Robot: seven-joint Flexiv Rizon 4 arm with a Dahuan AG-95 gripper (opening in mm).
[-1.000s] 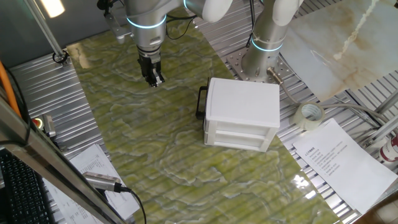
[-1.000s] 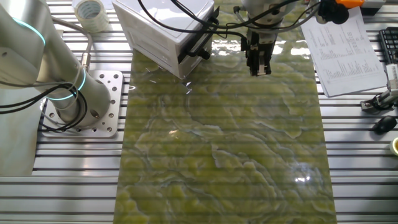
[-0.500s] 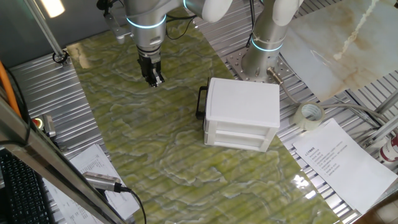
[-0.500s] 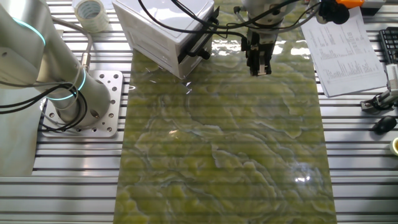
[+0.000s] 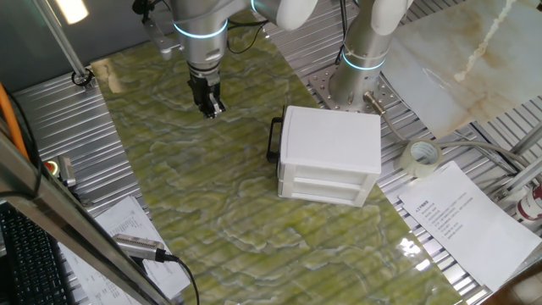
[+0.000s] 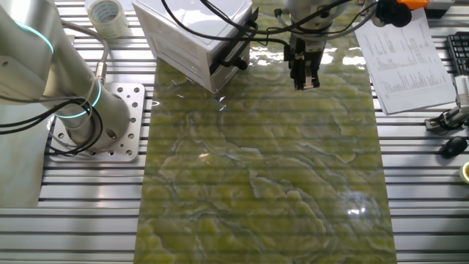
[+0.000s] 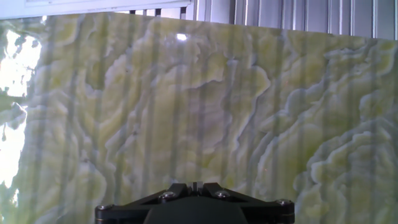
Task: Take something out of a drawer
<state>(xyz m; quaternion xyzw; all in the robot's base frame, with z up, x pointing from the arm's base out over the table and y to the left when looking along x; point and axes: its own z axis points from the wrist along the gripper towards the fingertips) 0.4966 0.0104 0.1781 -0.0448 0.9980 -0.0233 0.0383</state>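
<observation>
Arm vertical, gripper [image 5: 208, 107] pointing straight down above the green marble mat [image 5: 212, 203], fingers pressed together, nothing between them. In the one fixed view it sits at about 10 o'clock from the white cabinet [image 5: 330, 152], well apart. Drawer [image 5: 326, 180] looks pushed in; black bar handle [image 5: 274, 139] on the cabinet's side toward the gripper. Bare mat all around the gripper. Wooden cube not visible in any view. Hand view shows mat, with metal table slats along the top; fingertips in view at the bottom centre.
</observation>
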